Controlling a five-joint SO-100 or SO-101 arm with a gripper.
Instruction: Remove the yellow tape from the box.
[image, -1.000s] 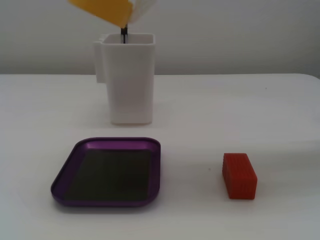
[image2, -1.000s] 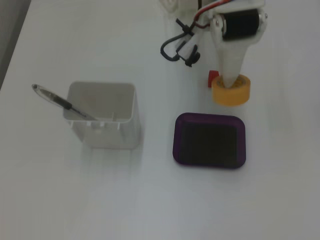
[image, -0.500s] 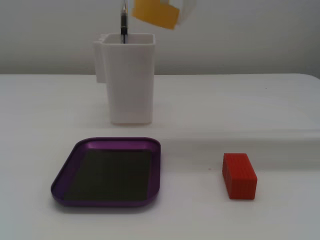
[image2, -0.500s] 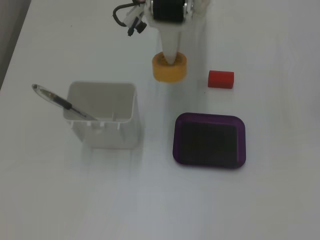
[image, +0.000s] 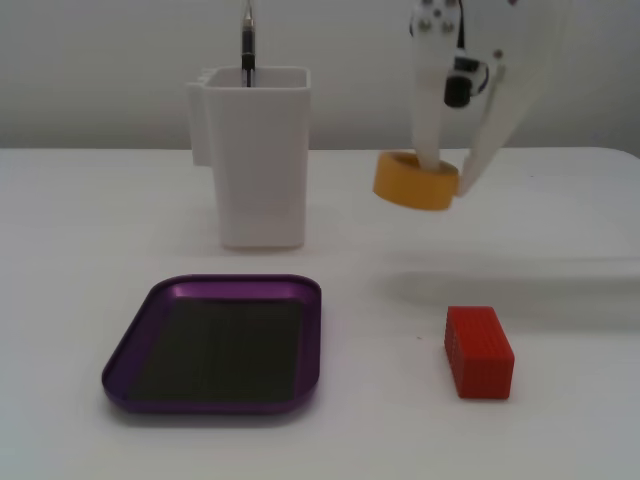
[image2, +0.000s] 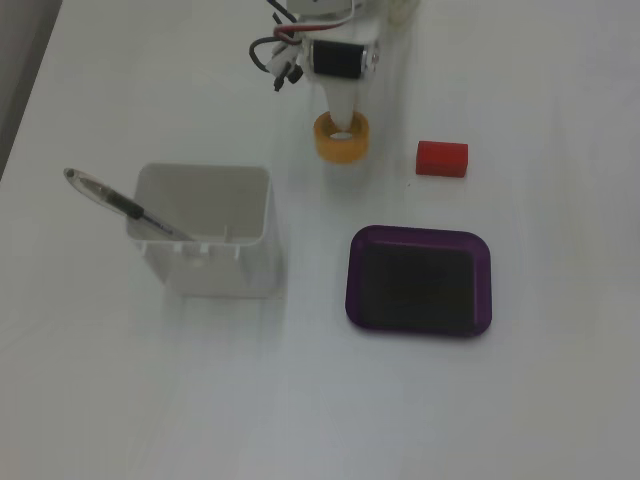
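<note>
The yellow tape (image: 416, 181) is gripped by the end effector (image: 446, 172), 1 finger through its hollow centre, the other outside, and held clear of the surface (image: 560, 220). The purple box (image: 215, 343) lies well apart, below-left in a fixed view; the red block (image: 479, 351) sits nearer.

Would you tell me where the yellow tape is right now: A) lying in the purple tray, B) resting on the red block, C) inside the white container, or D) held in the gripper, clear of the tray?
D: the gripper is shut on the tape, one finger through its hole, while the tray lies empty.
</note>
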